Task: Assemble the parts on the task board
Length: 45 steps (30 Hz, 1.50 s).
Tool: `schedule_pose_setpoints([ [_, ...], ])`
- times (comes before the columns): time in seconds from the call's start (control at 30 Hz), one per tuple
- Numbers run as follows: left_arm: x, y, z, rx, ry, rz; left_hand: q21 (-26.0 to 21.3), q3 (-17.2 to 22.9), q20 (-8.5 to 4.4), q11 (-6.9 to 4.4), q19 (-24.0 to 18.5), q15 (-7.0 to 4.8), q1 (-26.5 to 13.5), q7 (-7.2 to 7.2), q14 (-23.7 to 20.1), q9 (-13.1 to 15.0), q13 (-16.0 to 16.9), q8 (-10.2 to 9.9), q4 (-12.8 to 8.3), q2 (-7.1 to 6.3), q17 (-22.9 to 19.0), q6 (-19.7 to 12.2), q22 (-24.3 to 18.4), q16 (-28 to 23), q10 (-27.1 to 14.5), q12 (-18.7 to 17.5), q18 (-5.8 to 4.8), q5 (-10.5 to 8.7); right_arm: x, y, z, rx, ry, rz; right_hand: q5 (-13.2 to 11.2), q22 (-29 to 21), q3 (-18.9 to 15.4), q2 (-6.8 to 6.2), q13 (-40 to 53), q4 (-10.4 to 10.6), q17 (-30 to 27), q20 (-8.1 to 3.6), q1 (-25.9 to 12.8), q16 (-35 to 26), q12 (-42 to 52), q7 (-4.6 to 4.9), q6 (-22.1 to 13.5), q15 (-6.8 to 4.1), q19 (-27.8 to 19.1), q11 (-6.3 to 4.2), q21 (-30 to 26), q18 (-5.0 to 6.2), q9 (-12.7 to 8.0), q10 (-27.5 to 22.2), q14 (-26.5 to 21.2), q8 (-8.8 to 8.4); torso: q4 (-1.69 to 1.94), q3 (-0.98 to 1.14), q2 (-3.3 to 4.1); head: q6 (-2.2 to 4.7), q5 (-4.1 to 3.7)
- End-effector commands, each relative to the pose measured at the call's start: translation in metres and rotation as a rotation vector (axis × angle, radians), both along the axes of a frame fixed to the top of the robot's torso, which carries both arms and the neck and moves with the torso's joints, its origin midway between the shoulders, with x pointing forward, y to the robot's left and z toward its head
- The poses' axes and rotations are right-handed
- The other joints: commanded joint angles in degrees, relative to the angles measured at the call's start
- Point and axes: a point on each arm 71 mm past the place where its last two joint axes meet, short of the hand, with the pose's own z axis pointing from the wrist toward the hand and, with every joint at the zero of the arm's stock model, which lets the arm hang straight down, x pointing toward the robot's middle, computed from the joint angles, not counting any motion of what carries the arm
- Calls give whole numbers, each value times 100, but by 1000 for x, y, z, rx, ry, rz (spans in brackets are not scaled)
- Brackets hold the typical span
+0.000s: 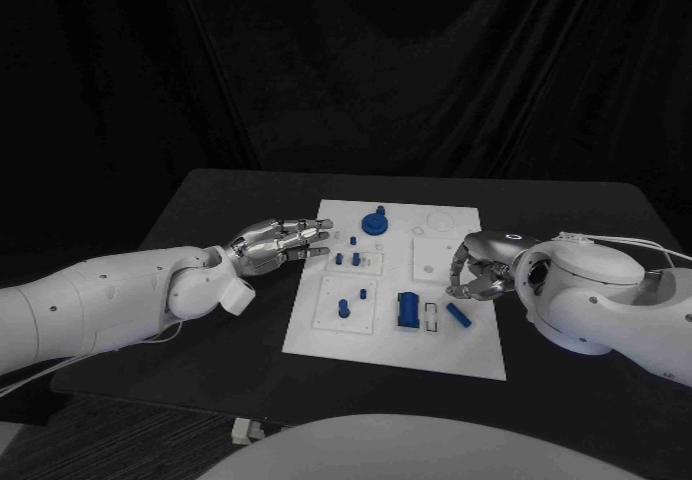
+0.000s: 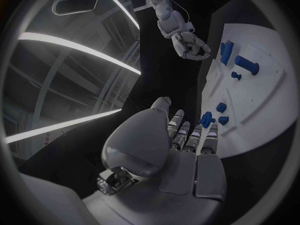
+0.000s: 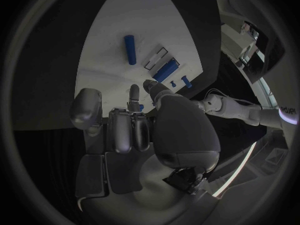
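The white task board (image 1: 329, 330) lies in the middle of the table. On it are a round blue part (image 1: 376, 221) at the far edge, small blue pegs (image 1: 346, 257), a blue block (image 1: 408, 311) and a loose blue cylinder (image 1: 457, 315). My left hand (image 1: 278, 243) hovers at the board's left edge with its fingers stretched toward the pegs, holding nothing. In the left wrist view that hand (image 2: 181, 145) reaches toward the board (image 2: 262, 100). My right hand (image 1: 480, 267) hangs over the board's right side, fingers curled in, just beyond the cylinder (image 3: 130, 49) and block (image 3: 165, 69).
The black table (image 1: 216, 210) runs well past the board on both sides. Dark curtains close off the back. The two hands face each other across the board, with the pegs between them.
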Motion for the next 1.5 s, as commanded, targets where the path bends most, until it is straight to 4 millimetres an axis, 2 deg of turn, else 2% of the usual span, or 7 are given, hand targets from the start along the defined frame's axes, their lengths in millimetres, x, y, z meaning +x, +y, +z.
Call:
schedule_pose_setpoints([
  [0.03,-1,-2,0,-18,1,-15,-35,286,17,53,88,-5,-23,6,-53,30,-9,12,-14,-42,65,48,32,85,-23,107,-5,105,-1,6,5,-206,-127,118,-136,867,-9,-70,1514,147,389,-33,-32,155,114,-9,-107,-20,28,-1,183,-1,182,637,442,225,-1,-1,-6,1,14],
  [0.2,-1,-2,0,-18,3,-16,-35,286,17,53,88,-5,-23,6,-53,30,-9,12,-14,-42,65,48,32,85,-23,107,-5,105,-2,9,-1,-315,-115,155,-423,867,-89,-107,1514,427,384,-36,-200,153,114,-22,-39,-25,23,-7,189,-1,276,637,439,376,-2,-1,5,1,26],
  [0.5,-1,-1,0,-15,6,-16,-34,291,18,54,90,-4,-25,7,-51,30,-9,12,-15,-41,66,52,36,89,-22,109,-5,107,-6,11,-9,-357,-64,163,-508,868,-151,-172,1514,839,366,-3,-399,144,114,12,219,28,29,69,202,-8,154,637,435,234,8,-3,3,1,17],
  [0.77,-1,-2,0,-16,9,-22,-34,296,20,56,91,-3,-26,8,-50,30,-9,12,-18,-40,66,51,38,91,-21,110,-5,108,-10,12,-15,-375,-39,169,-828,875,-252,-207,1514,955,341,45,-600,133,114,58,361,85,39,137,233,-12,-33,637,430,-56,5,-1,4,1,19],
  [0.97,-1,-2,-1,-15,11,-24,-34,296,20,56,91,-3,-26,8,-50,30,-9,12,-18,-40,66,51,38,91,-21,110,-5,108,-12,16,-19,-364,-33,177,-820,872,-237,-196,1514,951,312,92,-640,119,114,133,425,137,37,203,221,-11,-441,637,426,-556,4,-2,2,1,17],
  [1.2,-1,-2,-1,-17,12,-27,-34,312,23,66,91,-1,-27,15,-54,28,-10,10,-24,-36,65,39,33,87,-23,107,-4,113,-13,19,-25,-356,-21,176,-523,868,-151,-188,1514,899,301,110,-426,115,114,152,585,151,35,217,206,-5,-706,637,424,-818,4,-2,2,1,17],
  [1.5,-2,-1,-2,-18,13,-26,-34,312,23,66,91,-1,-27,15,-54,28,-10,10,-24,-36,65,39,33,87,-23,107,-4,113,-11,18,-38,-368,9,168,264,853,145,-166,1514,517,244,115,83,86,114,162,712,155,15,223,139,6,-951,637,410,-1067,6,-2,3,1,25],
])
